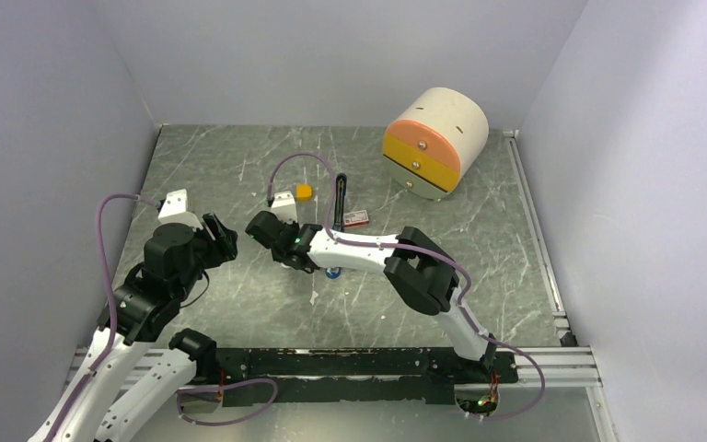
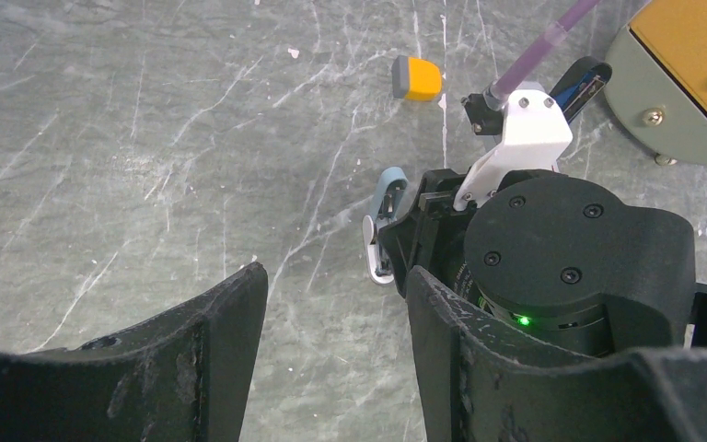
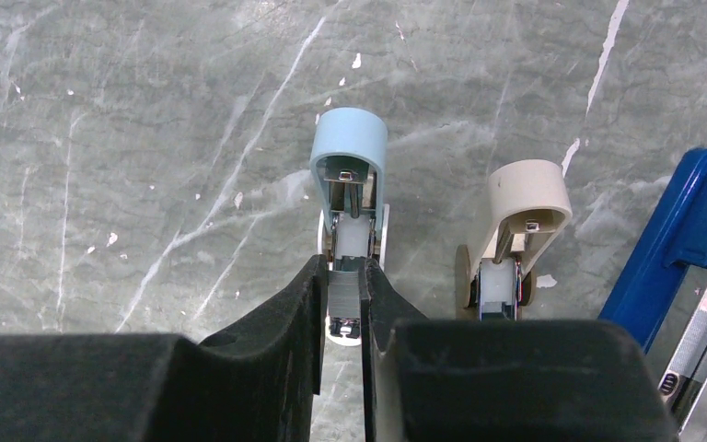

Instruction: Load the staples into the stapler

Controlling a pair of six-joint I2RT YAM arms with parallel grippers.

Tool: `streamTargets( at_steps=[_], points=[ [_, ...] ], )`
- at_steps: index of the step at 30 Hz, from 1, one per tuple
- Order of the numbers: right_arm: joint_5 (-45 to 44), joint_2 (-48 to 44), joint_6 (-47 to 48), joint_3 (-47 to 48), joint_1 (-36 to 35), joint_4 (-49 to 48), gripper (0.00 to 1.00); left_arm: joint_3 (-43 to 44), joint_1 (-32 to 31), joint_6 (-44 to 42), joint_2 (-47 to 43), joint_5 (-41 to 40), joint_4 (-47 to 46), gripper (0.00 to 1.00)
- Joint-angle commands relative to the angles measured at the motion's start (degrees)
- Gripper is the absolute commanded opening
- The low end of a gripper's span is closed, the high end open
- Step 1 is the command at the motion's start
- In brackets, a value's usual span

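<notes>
My right gripper [image 3: 341, 293] is shut on the staples [image 3: 343, 296], a small grey ribbed block pinched between its fingertips. It holds them right over the open rear of a light blue stapler [image 3: 349, 147] that lies on the table. I cannot tell if the block touches the stapler. In the top view the right gripper [image 1: 265, 230] is left of centre and hides the staples. The light blue stapler also shows in the left wrist view [image 2: 383, 226]. My left gripper [image 2: 331, 318] is open and empty well above the table, a little left of the right gripper, as the top view [image 1: 224, 241] shows.
A beige stapler [image 3: 515, 230] lies right of the light blue one, and a dark blue stapler [image 3: 690, 230] further right. An orange-yellow block [image 1: 304, 191], a red-and-white box [image 1: 356, 219] and a round drawer unit [image 1: 434, 143] are behind. Walls close three sides.
</notes>
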State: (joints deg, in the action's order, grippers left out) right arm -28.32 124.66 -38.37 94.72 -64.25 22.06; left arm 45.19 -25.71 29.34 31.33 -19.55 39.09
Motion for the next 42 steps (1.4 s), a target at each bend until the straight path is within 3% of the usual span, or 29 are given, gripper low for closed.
streamTargets(
  at_steps=[1, 20, 42],
  points=[
    [-1.6, 1.0, -0.5, 0.3, -0.3, -1.3, 0.19, 0.6, -0.1, -0.5, -0.5, -1.4, 0.1, 0.63],
    [-1.8, 1.9, 0.3, -0.2, -0.3, -1.4, 0.19, 0.6, -0.1, -0.6, -0.2, -1.4, 0.1, 0.63],
    [-1.3, -4.1, 1.9, -5.3, -0.2, -6.6, 0.18, 0.6, -0.1, -0.5, -0.1, -1.5, 0.2, 0.63]
  ],
)
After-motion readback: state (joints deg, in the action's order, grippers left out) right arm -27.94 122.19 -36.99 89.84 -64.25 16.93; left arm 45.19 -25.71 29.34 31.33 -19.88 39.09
